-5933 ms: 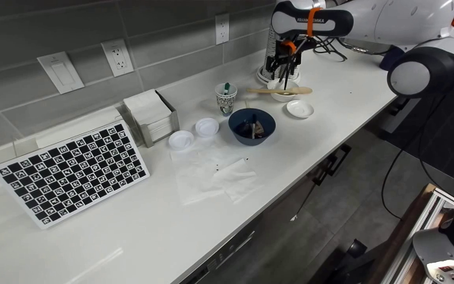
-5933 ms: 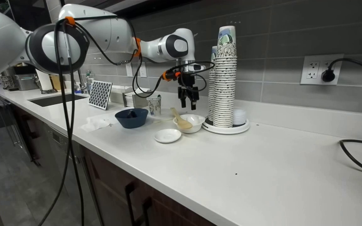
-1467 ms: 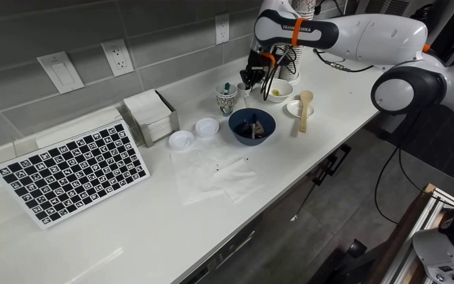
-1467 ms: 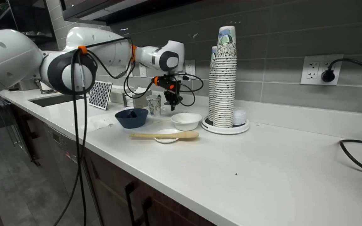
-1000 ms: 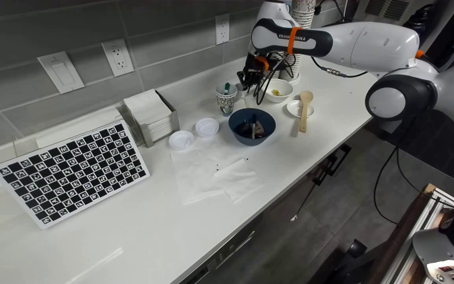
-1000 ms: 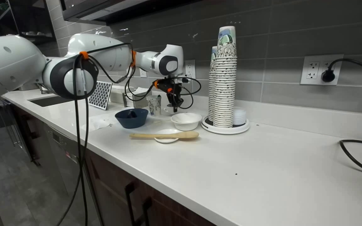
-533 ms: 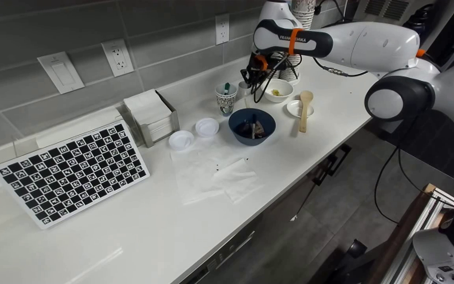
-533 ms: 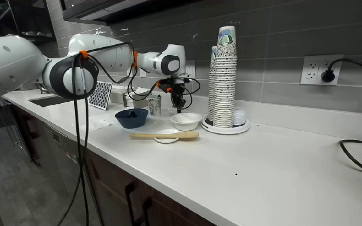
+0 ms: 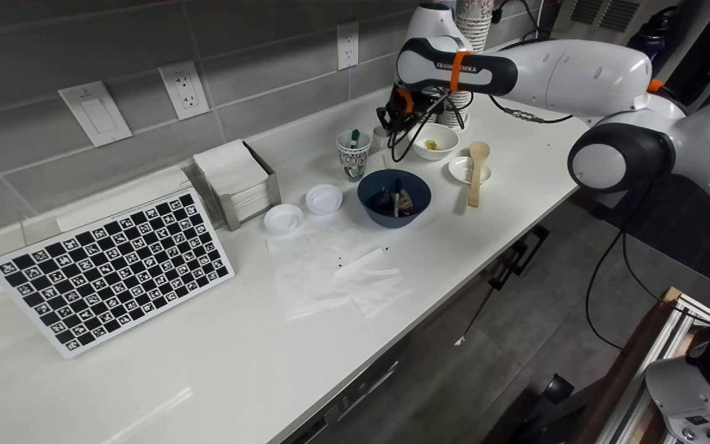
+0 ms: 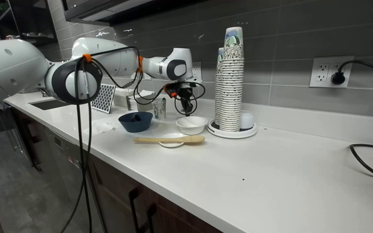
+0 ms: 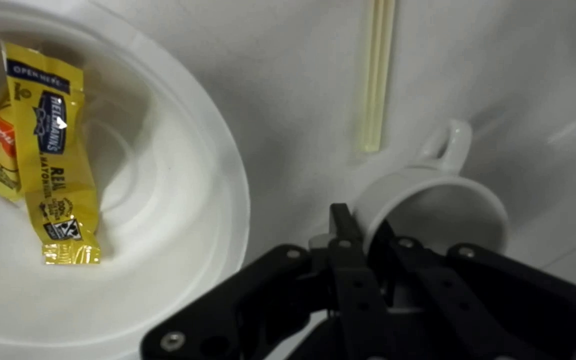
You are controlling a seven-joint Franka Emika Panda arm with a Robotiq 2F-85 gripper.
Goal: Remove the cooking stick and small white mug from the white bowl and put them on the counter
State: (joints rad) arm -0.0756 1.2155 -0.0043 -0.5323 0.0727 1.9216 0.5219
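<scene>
Gripper (image 11: 366, 234) holds mug (image 11: 433, 207) by its wall, betw. both fingers (image 11: 344, 222), near white bowl (image 10: 191, 129) w/ packets (image 11: 55, 155); spoon (image 10: 170, 140) lies across dish (image 10: 171, 145).

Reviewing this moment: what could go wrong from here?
The gripper straddles the wall of the small white mug, so withdrawing might drag or tip it. Opening wide could also bump the nearby white bowl. The cooking stick lies across the small white dish rather than flat on the counter, overhanging both sides, so a knock may tip it off.
</scene>
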